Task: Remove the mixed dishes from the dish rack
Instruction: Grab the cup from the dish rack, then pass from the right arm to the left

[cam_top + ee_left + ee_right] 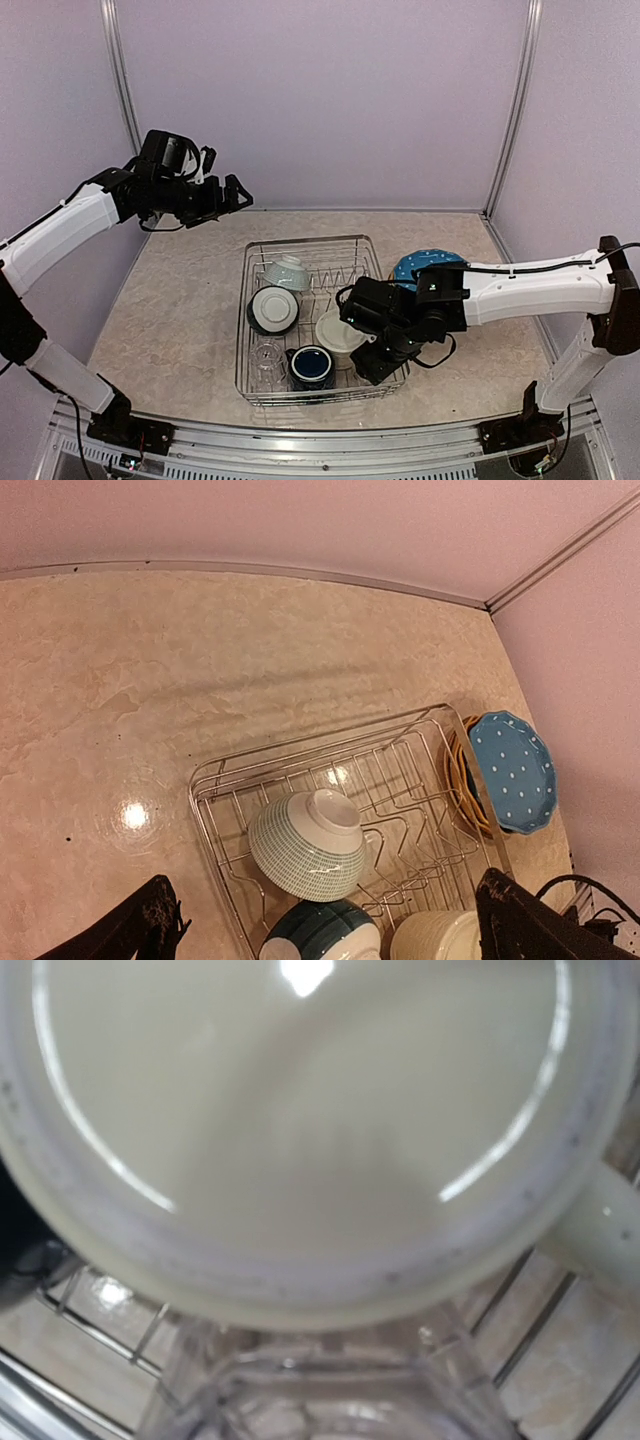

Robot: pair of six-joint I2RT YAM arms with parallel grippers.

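Top external view. The dish rack (372,243) sits mid-table on the beige marbled table (170,320). Inside it:
- a pale teal bowl (287,270), tipped over, at the far left
- a dark-sided bowl (273,309), foot up, just nearer
- a clear glass (268,360) at the near left corner
- a navy mug (312,367) beside the glass
- a cream mug (335,333) at centre right

A blue dotted plate (425,264) lies outside the rack, against its right side.

The left gripper (238,195) hangs high over the far left of the table, well apart from the rack, jaws spread wide and holding nothing. The right gripper (358,342) is down in the rack at the cream mug. This view does not show whether it is open or has closed on the mug.

Left wrist view. Both dark fingers (150,925) sit at the bottom corners, far apart, with nothing between them. Below are the rack's prongs, the ribbed pale bowl upside down, and the dark-sided bowl and cream mug at the bottom edge. The blue plate rests on a yellow woven basket (457,770) (only its rim shows).

Right wrist view. The cream mug's upturned base fills the picture from above, with its handle (600,735) at the right edge and rack wires under it. A blurred clear shape lies along the bottom and cannot be identified. The grip cannot be told.
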